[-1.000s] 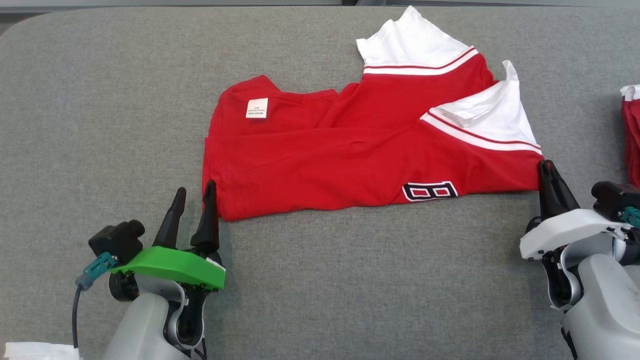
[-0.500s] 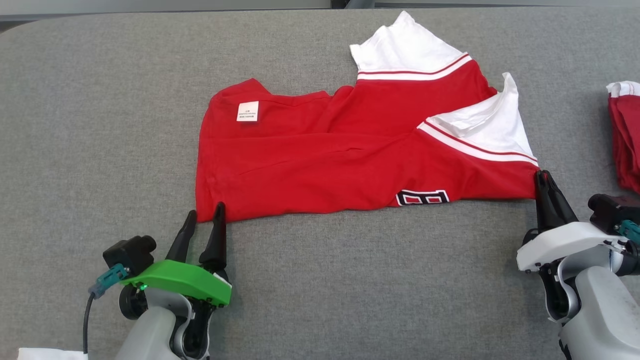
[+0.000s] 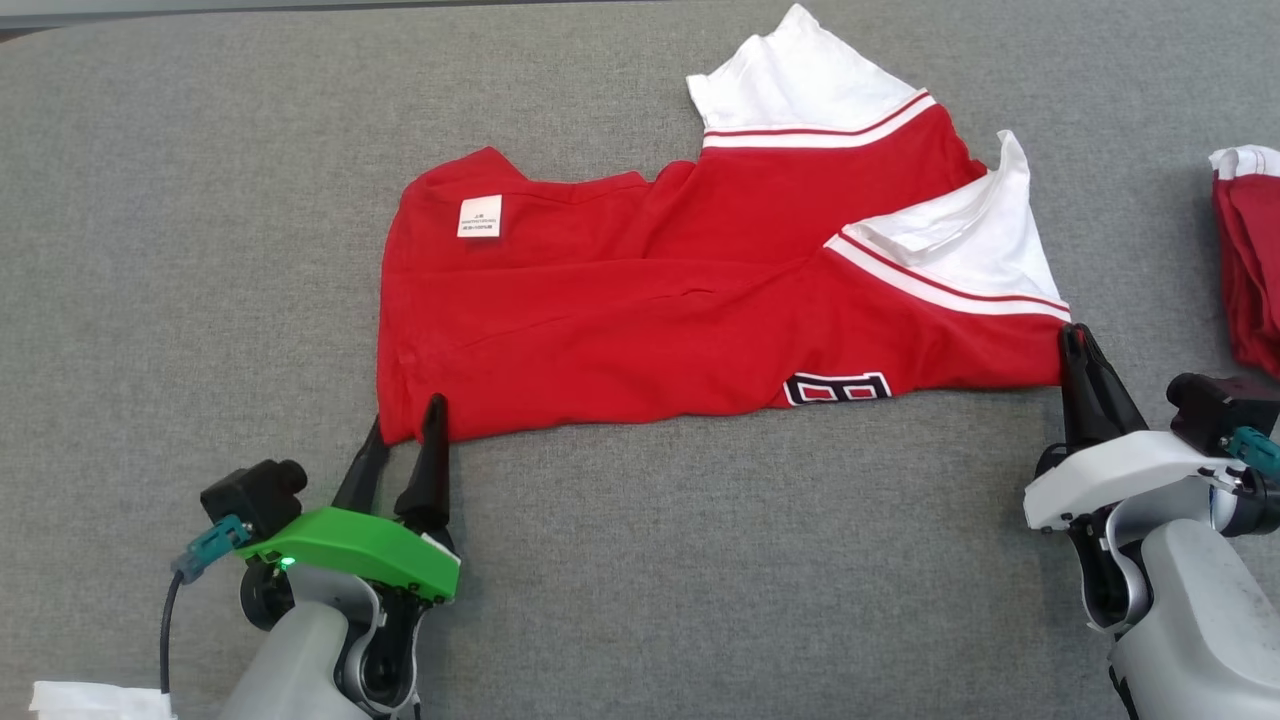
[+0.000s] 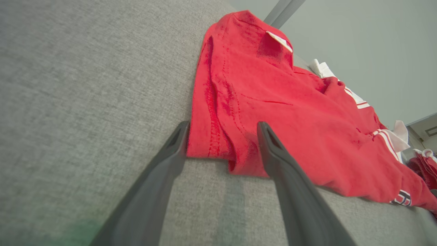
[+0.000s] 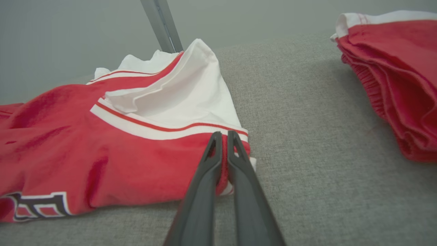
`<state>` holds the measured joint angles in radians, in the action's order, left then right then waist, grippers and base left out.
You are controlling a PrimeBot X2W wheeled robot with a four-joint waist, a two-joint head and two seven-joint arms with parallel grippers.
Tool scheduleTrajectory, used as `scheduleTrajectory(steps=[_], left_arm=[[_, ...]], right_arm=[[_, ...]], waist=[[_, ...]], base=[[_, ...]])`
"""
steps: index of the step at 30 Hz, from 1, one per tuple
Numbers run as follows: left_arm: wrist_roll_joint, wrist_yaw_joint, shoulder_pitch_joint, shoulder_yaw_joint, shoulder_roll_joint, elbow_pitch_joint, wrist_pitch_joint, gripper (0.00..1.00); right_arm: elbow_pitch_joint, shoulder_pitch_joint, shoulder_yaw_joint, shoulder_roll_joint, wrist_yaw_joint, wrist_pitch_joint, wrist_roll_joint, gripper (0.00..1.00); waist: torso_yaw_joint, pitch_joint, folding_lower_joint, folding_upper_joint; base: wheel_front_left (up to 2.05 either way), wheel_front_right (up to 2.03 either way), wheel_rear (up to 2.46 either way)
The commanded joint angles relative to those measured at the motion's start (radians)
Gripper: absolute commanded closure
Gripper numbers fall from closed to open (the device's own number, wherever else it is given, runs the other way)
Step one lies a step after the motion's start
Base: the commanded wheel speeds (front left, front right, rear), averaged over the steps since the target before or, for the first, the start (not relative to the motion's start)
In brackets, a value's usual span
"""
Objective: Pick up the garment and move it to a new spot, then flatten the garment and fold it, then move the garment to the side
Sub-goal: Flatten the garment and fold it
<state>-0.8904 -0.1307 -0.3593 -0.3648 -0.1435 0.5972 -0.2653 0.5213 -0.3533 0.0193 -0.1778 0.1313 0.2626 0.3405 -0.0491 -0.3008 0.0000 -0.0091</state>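
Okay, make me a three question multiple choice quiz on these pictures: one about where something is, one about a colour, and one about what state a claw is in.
1. Where on the red jersey does the white label sit?
A) its far left part
B) its near right corner
C) on a white sleeve

2. What colour is the cover behind the left claw?
A) white
B) green
C) blue

3. How does the right claw stand?
A) wide open, off the cloth
B) shut, clear of the cloth
C) shut on the jersey's near right corner

Answers:
1 A, since the head view shows the label close to the jersey's far left edge.
2 B, since that cover is bright green in the head view.
3 C, since the right wrist view shows red cloth pinched between its closed fingers.
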Motion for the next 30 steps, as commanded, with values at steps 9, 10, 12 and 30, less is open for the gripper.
scheduleTrajectory(steps=[9,10,12,30], left_arm=[[-0.085,0.000,0.007,-0.108,-0.033,-0.018,0.003,0.77],[-0.084,0.000,0.004,-0.106,-0.036,-0.020,0.003,1.00],[-0.076,0.000,0.002,-0.101,-0.039,-0.025,0.002,1.00],[-0.006,0.000,0.147,-0.010,-0.026,-0.047,0.001,1.00]], right_arm=[[0.002,-0.002,-0.003,-0.007,-0.001,0.003,-0.011,1.00],[0.002,-0.004,-0.004,-0.007,-0.001,0.003,-0.012,1.00],[0.005,-0.005,-0.005,-0.008,-0.001,0.003,-0.012,1.00],[-0.063,0.153,0.085,0.025,-0.001,0.003,-0.018,1.00]], waist=[[-0.002,0.000,0.0000,0.0091],[-0.002,-0.001,0.0000,0.0091],[-0.001,-0.001,0.0000,0.0091],[-0.003,0.144,0.0000,0.0091]], base=[[0.00,0.00,0.00],[0.00,0.00,0.00],[0.00,0.00,0.00],[0.00,0.00,0.00]])
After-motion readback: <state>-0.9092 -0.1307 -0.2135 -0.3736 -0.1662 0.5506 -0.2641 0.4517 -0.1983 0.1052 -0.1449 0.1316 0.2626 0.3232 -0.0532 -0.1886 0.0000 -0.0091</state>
